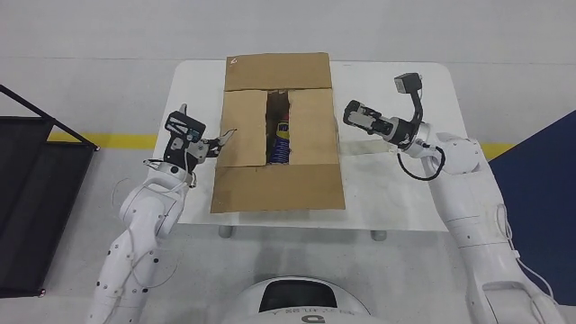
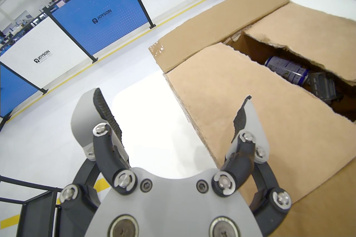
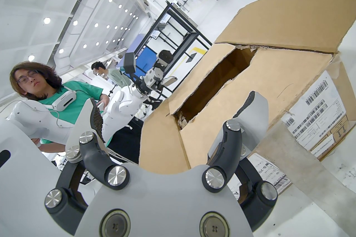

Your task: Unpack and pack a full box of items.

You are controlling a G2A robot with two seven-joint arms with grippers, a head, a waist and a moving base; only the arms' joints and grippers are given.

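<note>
The cardboard box [image 1: 277, 135] sits on the white table [image 1: 387, 189], right between the two sets of fingers. The left gripper [image 2: 172, 99] is spread wide, one fingertip over the box's edge and the other over bare table. The right gripper [image 3: 171, 99] is spread wide too, with the box's side just ahead of its tips. The flaps [image 2: 250, 115] hide most of the inside. Through the gap a can [image 2: 286, 70] peeks out, plus a grey thing [image 2: 322, 85] beside it that I can't make out.
</note>
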